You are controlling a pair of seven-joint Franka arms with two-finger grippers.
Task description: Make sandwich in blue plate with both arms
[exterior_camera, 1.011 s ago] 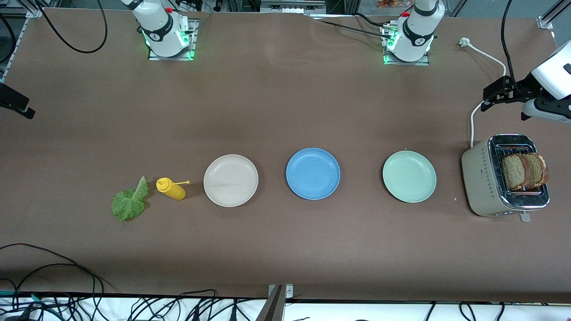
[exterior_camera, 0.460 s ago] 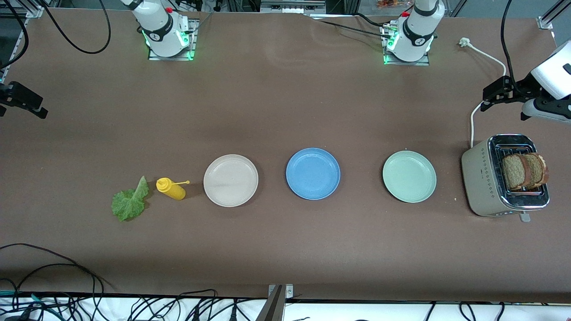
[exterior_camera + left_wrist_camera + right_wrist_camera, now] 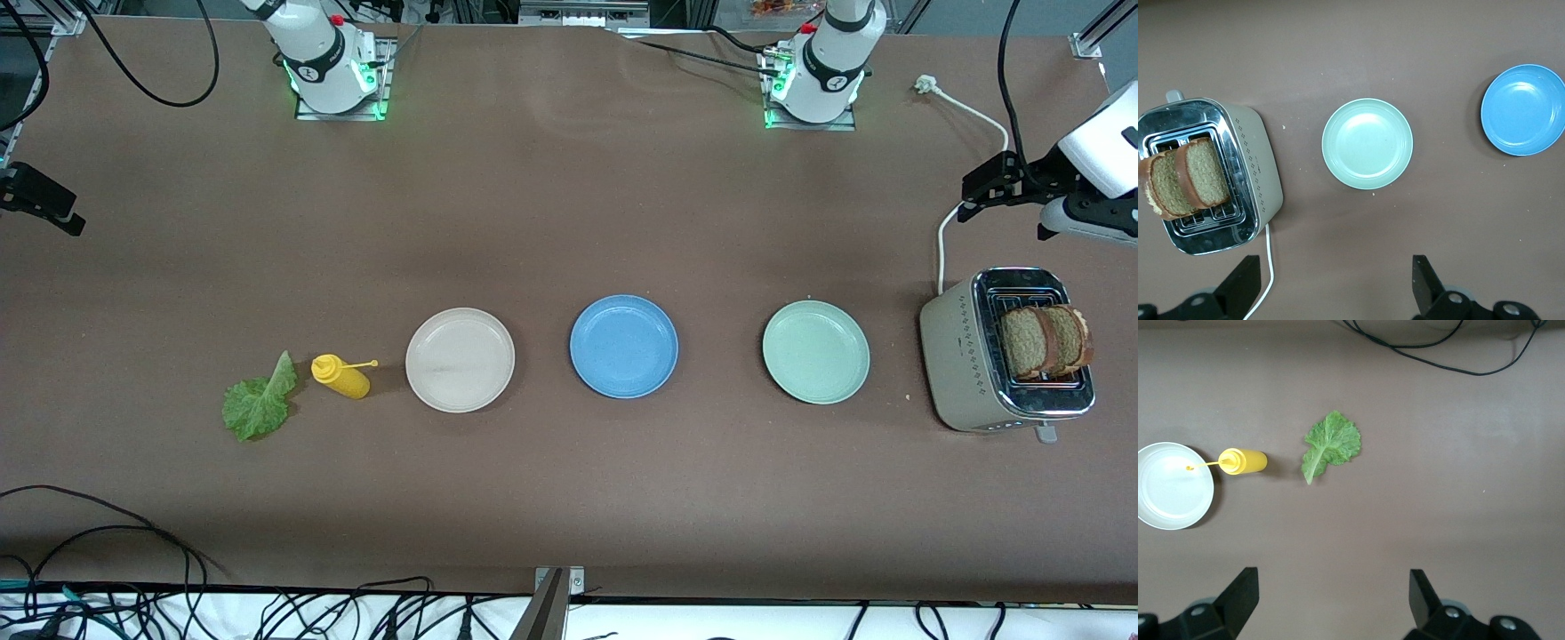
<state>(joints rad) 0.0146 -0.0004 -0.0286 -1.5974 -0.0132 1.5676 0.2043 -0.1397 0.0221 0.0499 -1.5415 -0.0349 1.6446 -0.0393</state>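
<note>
**Both hands high and spread, plates bare**

The left hand [image 3: 1331, 287] hangs over the worktop [image 3: 569, 498] beside the toaster [image 3: 965, 360], fingers spread, grasping nothing. The right hand [image 3: 1328, 603] hangs released over the right arm's end. The blue plate [image 3: 623, 346] sits between the cream plate [image 3: 460, 359] and mint plate [image 3: 815, 351]. Two bread slices [image 3: 1042, 340] stand in the toaster; the lettuce leaf [image 3: 258, 402] lies beside the yellow bottle [image 3: 340, 375].

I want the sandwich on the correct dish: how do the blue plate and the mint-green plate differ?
The blue plate is medium blue; the mint-green plate is pale green. The blue plate sits mid-row beside the cream plate; the mint-green plate lies toward the left arm's end, beside the toaster. Both are round, shallow-rimmed and bare.
</note>
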